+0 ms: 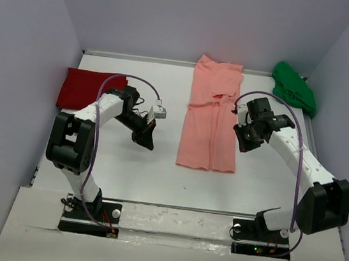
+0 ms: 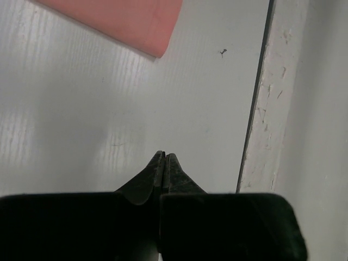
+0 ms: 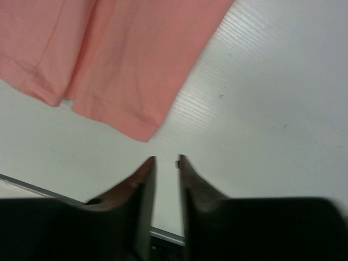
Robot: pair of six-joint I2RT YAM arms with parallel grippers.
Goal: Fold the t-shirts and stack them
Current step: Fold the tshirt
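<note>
The salmon-pink t-shirt (image 1: 211, 114) lies in a long narrow strip at the table's middle, sides folded in. Its corner shows in the left wrist view (image 2: 119, 19) and its hem in the right wrist view (image 3: 109, 54). The deep red t-shirt (image 1: 85, 88) lies folded at the left. The bright green t-shirt (image 1: 294, 87) is bunched at the back right. My left gripper (image 1: 145, 141) is shut and empty, left of the pink shirt (image 2: 165, 156). My right gripper (image 1: 245, 142) is open a little and empty, just right of the pink shirt's lower edge (image 3: 166, 159).
White walls close in the table on the left, back and right. The table's front edge (image 2: 253, 125) runs near the left gripper's view. The arm bases (image 1: 89, 213) stand at the near edge.
</note>
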